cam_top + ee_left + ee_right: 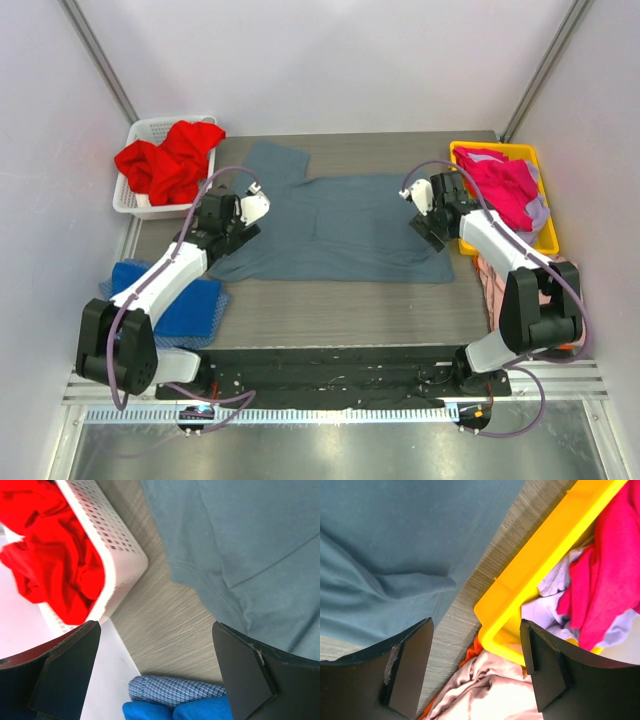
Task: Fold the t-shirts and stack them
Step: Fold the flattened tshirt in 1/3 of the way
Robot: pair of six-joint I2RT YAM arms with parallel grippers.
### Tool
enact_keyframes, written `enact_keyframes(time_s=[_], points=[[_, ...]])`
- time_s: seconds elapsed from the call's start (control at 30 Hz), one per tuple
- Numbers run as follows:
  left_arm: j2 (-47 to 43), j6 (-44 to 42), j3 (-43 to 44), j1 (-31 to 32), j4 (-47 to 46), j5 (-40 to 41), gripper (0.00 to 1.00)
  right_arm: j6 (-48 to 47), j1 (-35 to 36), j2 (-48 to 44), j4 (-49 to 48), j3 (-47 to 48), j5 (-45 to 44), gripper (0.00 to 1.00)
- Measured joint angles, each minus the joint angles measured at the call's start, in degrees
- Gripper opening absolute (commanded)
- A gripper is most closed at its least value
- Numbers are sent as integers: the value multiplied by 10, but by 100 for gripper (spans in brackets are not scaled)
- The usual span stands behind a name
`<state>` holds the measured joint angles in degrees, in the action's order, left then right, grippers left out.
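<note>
A large slate blue-grey t-shirt (340,225) lies spread flat across the middle of the table, one sleeve pointing to the back left. My left gripper (250,220) hovers open over its left edge; in the left wrist view the gripper (156,655) holds nothing, and the shirt's hem (250,540) lies just to the right. My right gripper (425,215) stands open above the shirt's right edge, empty (476,655), between the grey cloth (395,540) and the yellow bin. Red t-shirts (170,160) fill the white basket. A magenta t-shirt (500,185) lies in the yellow bin.
The white basket (135,200) stands back left and the yellow bin (548,235) back right. Folded royal blue cloth (185,300) with a checked piece (175,690) lies front left. Pale pink cloth (490,690) over something orange (475,650) is heaped by the bin's near corner.
</note>
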<state>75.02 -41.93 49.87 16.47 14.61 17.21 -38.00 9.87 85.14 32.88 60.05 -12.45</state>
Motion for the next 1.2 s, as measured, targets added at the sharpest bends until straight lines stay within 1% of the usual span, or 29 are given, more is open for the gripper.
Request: enact_keyframes(time_s=[0.13,0.37,0.63,0.83,1.2], points=[[19,14,0,0,-1,0,100,4,-12,35,-1,12,14,74],[35,29,2,0,-2,-2,100,3,-16,70,18,35,48,69],[54,30,4,0,-2,-2,100,0,-16,73,43,45,80,63],[68,30,4,0,-2,-2,100,-10,-16,73,56,45,87,59],[69,30,4,0,-7,-1,100,-17,-16,96,63,44,99,58]])
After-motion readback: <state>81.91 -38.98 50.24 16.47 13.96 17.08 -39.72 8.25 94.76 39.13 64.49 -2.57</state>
